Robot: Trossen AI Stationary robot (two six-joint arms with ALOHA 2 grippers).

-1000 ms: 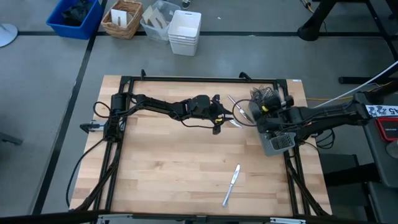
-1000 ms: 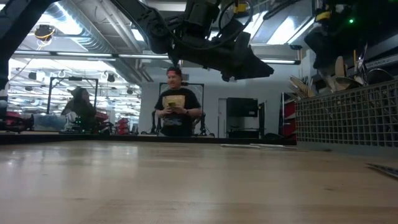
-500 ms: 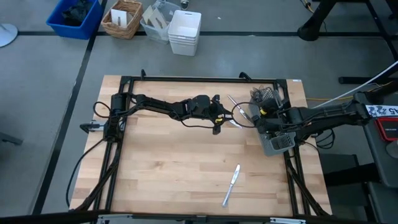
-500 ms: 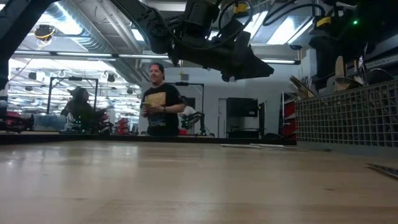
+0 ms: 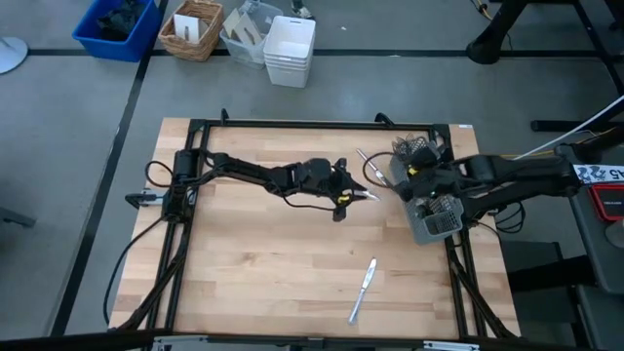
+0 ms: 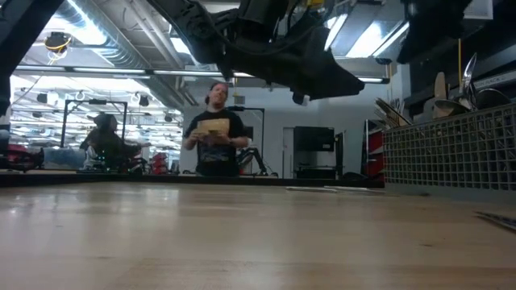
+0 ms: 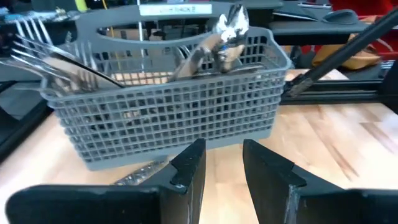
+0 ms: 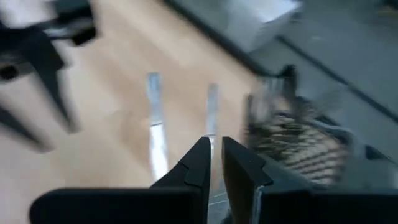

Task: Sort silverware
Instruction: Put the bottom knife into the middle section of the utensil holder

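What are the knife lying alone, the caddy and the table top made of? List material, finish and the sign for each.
Knife: apparently metal, polished; it is silver and glints against the wood.
Caddy: grey open grid with thick, matte bars, which looks more like moulded plastic than wire, though coated metal is possible.
Table top: wood, pale and smooth, with visible plank strips and grain.

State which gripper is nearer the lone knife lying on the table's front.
Left. The left gripper hangs straight behind the knife; the right gripper is farther back, at the caddy.

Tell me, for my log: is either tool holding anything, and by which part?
Left tool holds nothing. Right tool, by the caddy: cannot be told.
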